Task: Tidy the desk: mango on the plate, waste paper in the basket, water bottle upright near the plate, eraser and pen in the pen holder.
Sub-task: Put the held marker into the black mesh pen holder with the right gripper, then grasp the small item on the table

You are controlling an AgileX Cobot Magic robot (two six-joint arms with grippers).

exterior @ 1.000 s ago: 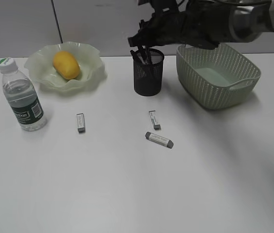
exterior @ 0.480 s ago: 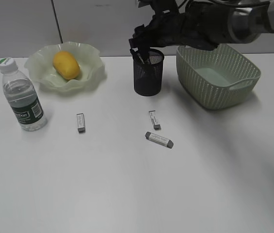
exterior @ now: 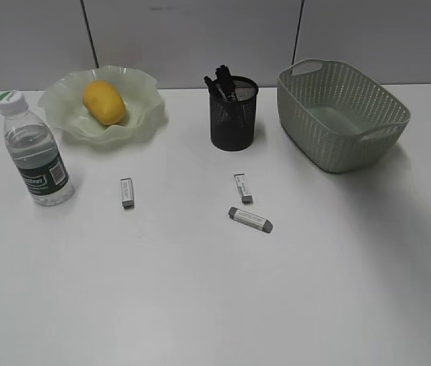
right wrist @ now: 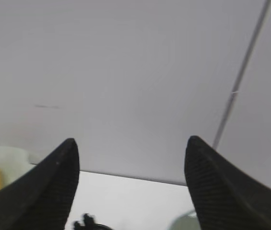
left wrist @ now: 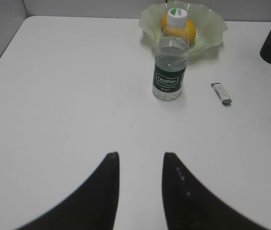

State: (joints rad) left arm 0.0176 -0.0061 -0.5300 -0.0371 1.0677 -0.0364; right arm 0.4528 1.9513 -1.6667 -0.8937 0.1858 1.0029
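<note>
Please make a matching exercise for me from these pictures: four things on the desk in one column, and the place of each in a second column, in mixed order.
Things:
1. mango
2. water bottle
3. pens
4. basket

Places:
A. far right of the desk
B. in the black mesh pen holder
C. on the green plate
D. upright at the left, in front of the plate

Pairs: 1-C, 2-D, 3-B, 4-A

The surface (exterior: 200, 305) carries one water bottle (exterior: 35, 151), one plate (exterior: 62, 103) with one mango (exterior: 104, 101), one pen holder (exterior: 233, 113) and one basket (exterior: 342, 114). Three erasers lie loose: one (exterior: 127, 192) at 9 o'clock of centre, two (exterior: 243, 187) (exterior: 250, 219) at 3 o'clock. How many pens (exterior: 223, 82) stand in the holder cannot be counted.
</note>
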